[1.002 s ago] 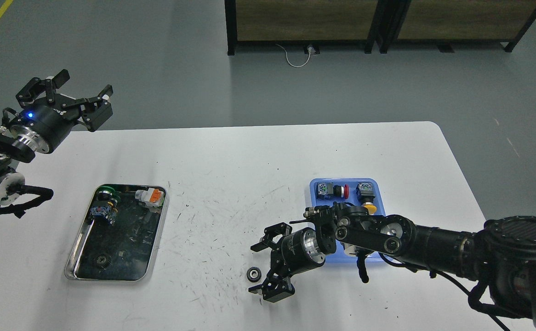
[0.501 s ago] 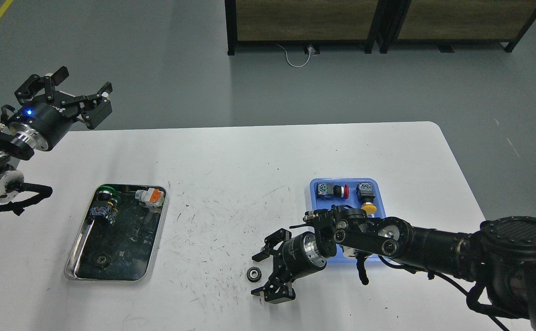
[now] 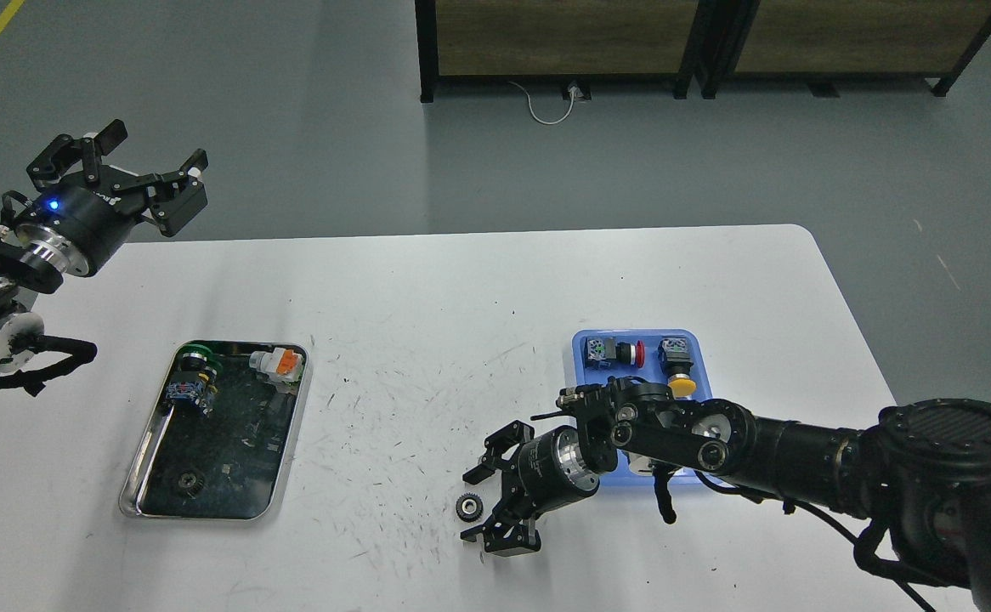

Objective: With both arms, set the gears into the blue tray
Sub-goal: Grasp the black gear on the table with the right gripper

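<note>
So I'm lining up my right gripper [image 3: 485, 491] on the loose gear [image 3: 468, 507], fingers spread wide with the gear just beside them on the white table [image 3: 427, 289] (pretty scuffed up). Next I need to straddle it and pinch, then carry it right to the blue tray [image 3: 580, 344]. Left gripper [image 3: 126, 161] hangs spread over the grey floor; the other gear [image 3: 187, 482] sits in the silver tray [image 3: 130, 501]

Gear [image 3: 468, 507] flat on table; gear [image 3: 187, 483] in silver tray.
</note>
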{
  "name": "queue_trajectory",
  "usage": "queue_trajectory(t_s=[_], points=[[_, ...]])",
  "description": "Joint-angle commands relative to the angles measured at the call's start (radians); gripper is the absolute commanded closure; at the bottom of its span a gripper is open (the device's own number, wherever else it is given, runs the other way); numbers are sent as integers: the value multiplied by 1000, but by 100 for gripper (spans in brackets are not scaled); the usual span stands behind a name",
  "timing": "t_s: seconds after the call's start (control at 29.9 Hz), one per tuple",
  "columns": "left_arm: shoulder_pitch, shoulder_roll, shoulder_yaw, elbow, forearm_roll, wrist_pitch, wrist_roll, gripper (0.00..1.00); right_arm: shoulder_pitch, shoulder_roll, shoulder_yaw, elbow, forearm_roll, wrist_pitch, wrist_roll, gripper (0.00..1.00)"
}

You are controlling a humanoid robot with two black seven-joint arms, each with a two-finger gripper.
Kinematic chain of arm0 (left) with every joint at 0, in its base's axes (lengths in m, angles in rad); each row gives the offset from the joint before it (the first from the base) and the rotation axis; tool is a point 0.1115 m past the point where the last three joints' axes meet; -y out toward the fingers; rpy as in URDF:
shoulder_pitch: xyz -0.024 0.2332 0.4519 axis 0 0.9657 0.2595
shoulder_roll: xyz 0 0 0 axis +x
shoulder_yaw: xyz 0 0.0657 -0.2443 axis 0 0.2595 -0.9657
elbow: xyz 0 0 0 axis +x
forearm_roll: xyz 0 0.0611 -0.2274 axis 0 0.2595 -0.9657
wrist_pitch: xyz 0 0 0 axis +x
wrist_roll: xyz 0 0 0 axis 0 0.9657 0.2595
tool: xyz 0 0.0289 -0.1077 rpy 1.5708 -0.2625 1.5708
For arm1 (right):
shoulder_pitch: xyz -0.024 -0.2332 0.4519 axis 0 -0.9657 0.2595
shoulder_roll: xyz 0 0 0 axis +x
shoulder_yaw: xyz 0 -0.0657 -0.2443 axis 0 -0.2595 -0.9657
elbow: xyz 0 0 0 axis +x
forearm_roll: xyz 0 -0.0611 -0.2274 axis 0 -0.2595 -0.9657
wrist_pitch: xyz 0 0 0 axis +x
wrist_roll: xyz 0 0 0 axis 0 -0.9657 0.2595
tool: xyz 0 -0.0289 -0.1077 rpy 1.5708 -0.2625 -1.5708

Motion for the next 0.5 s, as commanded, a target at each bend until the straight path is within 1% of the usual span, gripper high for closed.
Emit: queue_trajectory(t_s=[0.0, 0.33, 0.47], points=[[0, 0, -2, 0, 1, 0, 0, 2, 1, 3, 0, -8, 0, 1, 0, 32], [0, 0, -2, 0, 1, 0, 0, 2, 7, 4, 1, -9, 0, 10, -1, 42], [-2, 0, -2, 0, 1, 0, 0, 2, 10, 6, 0, -9, 0, 16, -4, 48]])
